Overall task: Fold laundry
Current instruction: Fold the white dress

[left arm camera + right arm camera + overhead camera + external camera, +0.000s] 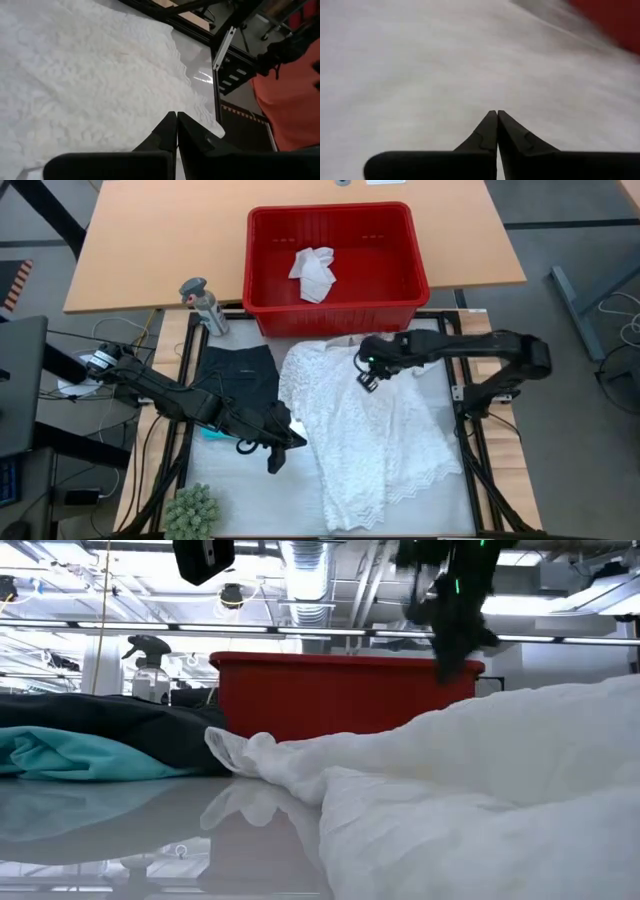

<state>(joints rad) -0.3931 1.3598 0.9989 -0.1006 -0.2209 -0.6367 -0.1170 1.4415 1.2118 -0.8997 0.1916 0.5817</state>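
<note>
A large white lace garment (370,440) lies spread over the middle and right of the table. To its left lies a black garment (240,375), and a bit of teal cloth (212,432) shows under my left arm. A small white cloth (314,272) rests in the red basket (335,315) at the far edge. My left gripper (276,460) hangs shut over the lace garment's left edge, with nothing between its fingers (177,117). My right gripper (366,378) is shut above the garment's far part, near the basket, and also holds nothing (497,115).
A grey spray bottle (205,305) stands at the far left beside the basket. A green fuzzy plant (190,510) sits at the near left corner. Black frame rails (470,450) run along the mat's sides. A wooden tabletop (150,250) lies beyond.
</note>
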